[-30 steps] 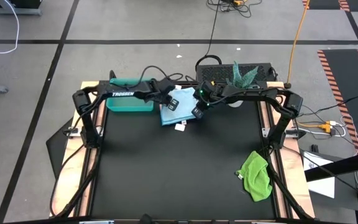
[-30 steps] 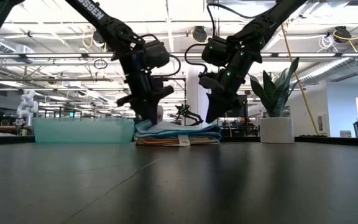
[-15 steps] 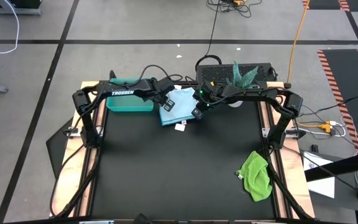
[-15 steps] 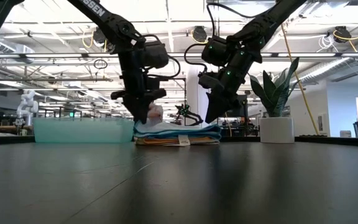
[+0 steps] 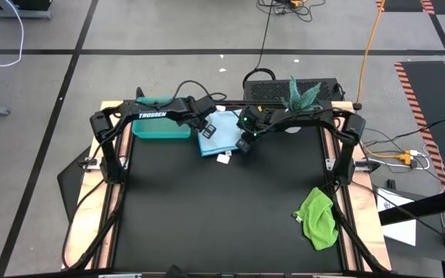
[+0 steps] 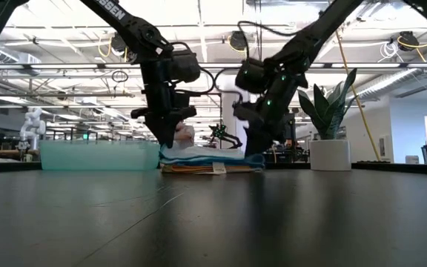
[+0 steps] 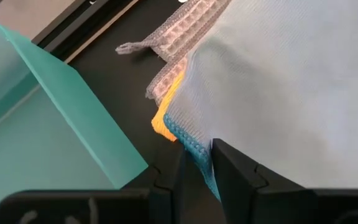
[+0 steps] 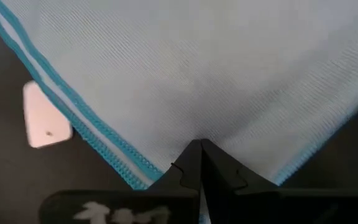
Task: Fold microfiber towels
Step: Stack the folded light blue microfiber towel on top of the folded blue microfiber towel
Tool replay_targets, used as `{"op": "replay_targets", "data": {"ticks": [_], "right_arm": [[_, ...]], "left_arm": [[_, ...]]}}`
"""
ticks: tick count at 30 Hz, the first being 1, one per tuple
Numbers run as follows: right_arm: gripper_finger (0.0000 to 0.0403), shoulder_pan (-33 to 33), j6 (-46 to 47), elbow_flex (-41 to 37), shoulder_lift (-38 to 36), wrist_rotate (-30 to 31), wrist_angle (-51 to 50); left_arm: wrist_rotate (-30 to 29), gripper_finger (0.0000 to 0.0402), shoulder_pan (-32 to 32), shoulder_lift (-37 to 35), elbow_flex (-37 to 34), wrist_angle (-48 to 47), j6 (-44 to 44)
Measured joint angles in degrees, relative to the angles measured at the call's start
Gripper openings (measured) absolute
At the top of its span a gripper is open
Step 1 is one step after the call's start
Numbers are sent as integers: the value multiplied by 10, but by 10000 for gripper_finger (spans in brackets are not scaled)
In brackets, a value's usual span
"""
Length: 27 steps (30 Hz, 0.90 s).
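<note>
the stack of folded towels [image 5: 221, 133] lies at the far edge of the table [image 5: 222, 208], just beside the teal tray [image 5: 161, 127]. the pale blue towel [image 7: 291, 93] forms the top layer. below it, the left wrist view shows a bright blue edge [image 7: 188, 144], a yellow-orange corner [image 7: 163, 121] and a white-grey towel [image 7: 185, 43] with a loop sticking out. a small white tag [image 5: 224, 158] lies on the table at the near edge of the stack.

progress, as judged from the layout: four towels are folded and stacked. the green towel [image 5: 317, 218] lies crumpled near the right edge of the table, well apart from the stack, and is not yet folded. this is the one remaining item.

the left gripper [image 7: 196, 177] is at the stack corner next to the tray. its fingers [image 7: 241, 174] are narrowly parted, with the bright blue edge of the stack running between them; it reads as a pinch on that edge, though a firm hold cannot be confirmed. the right gripper [image 8: 199, 163] sits on the opposite side of the stack, fingers fully closed, tips down against the pale blue top layer near its bordered edge, pinching the towel's corner.

containers: the teal tray is the only one in view. its inside shows only in part; no contents are visible there.
</note>
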Motion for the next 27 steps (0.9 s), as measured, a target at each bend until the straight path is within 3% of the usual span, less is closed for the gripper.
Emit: {"op": "replay_targets", "data": {"ticks": [8,18,22,27], "right_arm": [[0,4,-15,2,18,0,3],[0,1,-31,1,10,1,-27],[0,8,-29,-4,-54,3,-113],[0,34,39,-1,-193,31,-230]], "left_arm": [[5,86,3,-23,0,-15,1],[-27,86,6,-153,1,-35,-17],[-26,86,-12,-191,1,-26,-27],[-26,86,-62,-203,1,18,-27]]}}
